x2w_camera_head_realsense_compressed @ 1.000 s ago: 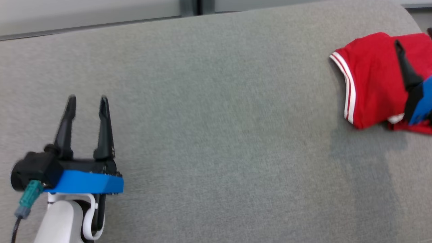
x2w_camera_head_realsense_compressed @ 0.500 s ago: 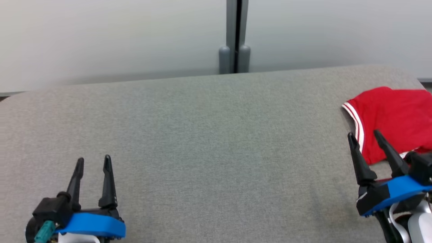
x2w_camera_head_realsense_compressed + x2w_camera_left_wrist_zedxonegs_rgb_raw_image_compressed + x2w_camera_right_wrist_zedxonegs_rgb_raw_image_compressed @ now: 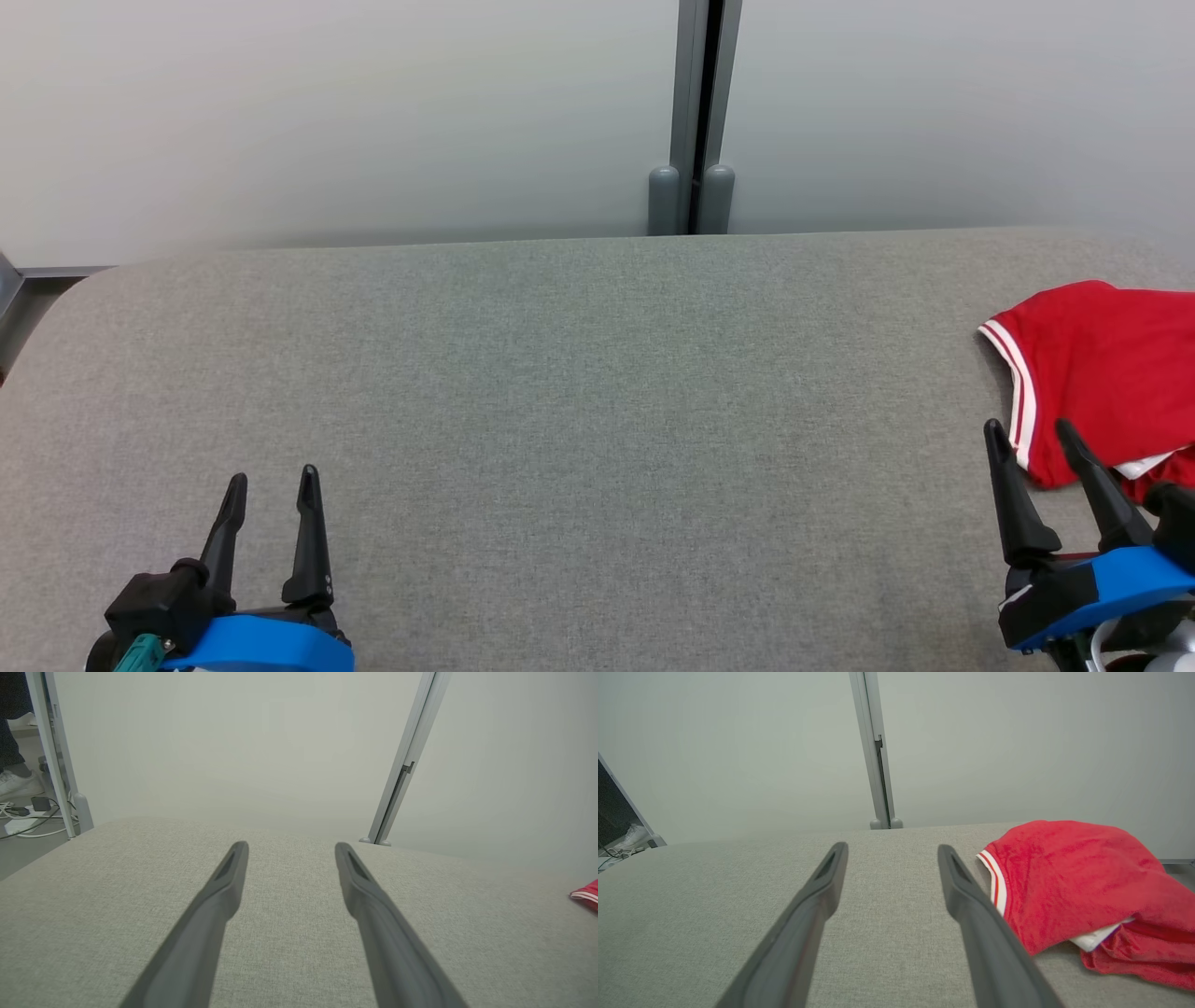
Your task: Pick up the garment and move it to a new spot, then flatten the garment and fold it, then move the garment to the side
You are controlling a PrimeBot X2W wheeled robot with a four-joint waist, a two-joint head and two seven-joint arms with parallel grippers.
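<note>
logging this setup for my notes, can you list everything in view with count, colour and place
table: 1, grey fabric-covered top, spanning the head view
garment: 1, red with white striped trim, folded over on the table's right end
wall panels: 2, pale grey, behind the table
post: 1, grey, between the panels at the table's far edge
cables: several, white and dark, on the floor past the table's left end
person's shoe: 1, white, on the floor by the cables
left gripper: 1, dark fingers on a blue mount, open and empty, over the table's near left
right gripper: 1, same colours, open and empty, near right, just beside the garment
</note>
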